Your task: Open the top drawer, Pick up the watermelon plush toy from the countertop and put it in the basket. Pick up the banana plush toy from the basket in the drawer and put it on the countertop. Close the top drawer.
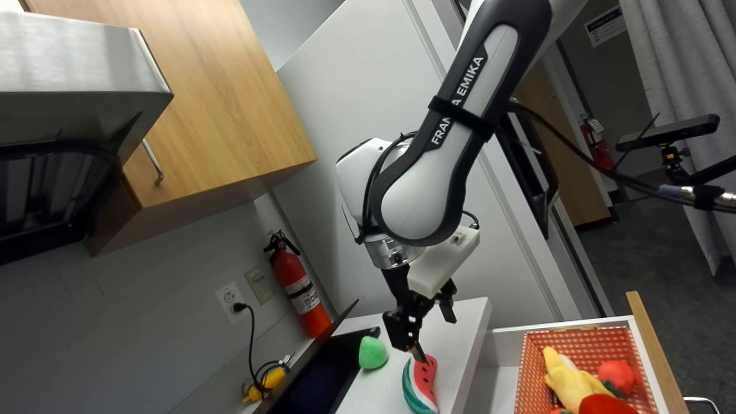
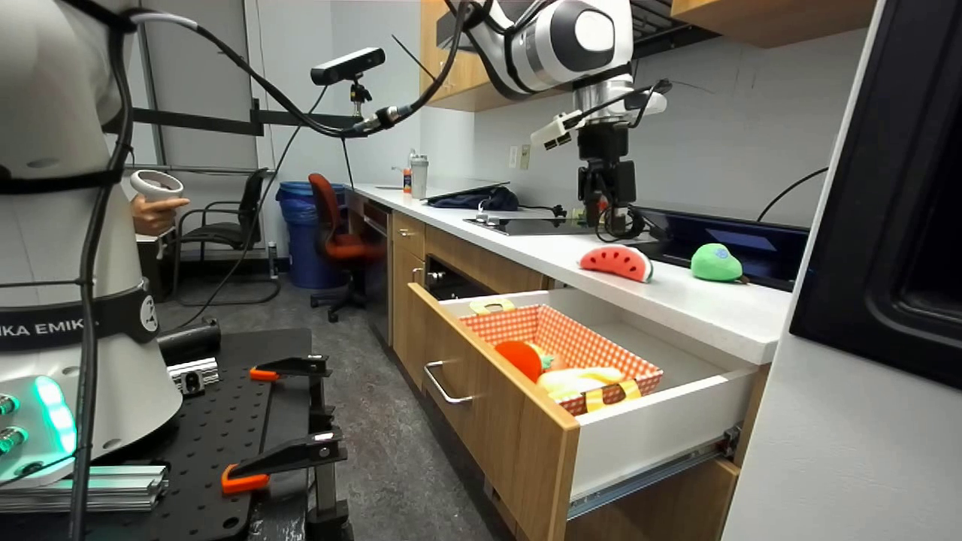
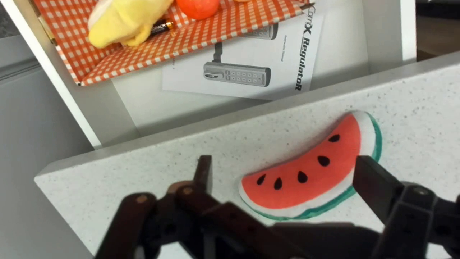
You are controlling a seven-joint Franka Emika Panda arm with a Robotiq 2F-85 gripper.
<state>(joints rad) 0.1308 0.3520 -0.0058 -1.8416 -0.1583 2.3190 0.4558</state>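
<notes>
The watermelon plush (image 1: 422, 384) lies on the white countertop (image 2: 721, 309), near the edge above the drawer; it also shows in an exterior view (image 2: 618, 263) and the wrist view (image 3: 305, 176). My gripper (image 1: 435, 335) is open and empty, pointing down above the watermelon; it shows also in an exterior view (image 2: 609, 219). In the wrist view the fingers (image 3: 284, 162) stand wide apart, the right one overlapping the rind. The top drawer (image 2: 488, 391) is open. Inside it sits the red-checked basket (image 3: 179, 48), holding the yellow banana plush (image 3: 129, 21), also visible in an exterior view (image 2: 579, 382).
A green plush (image 2: 714, 263) lies on the countertop beside a dark open laptop-like object (image 2: 740, 239). A red plush (image 1: 616, 375) and a battery (image 3: 161, 27) are in the basket. A printed manual (image 3: 248, 81) lies on the drawer floor. A wall cabinet (image 1: 224, 103) hangs above.
</notes>
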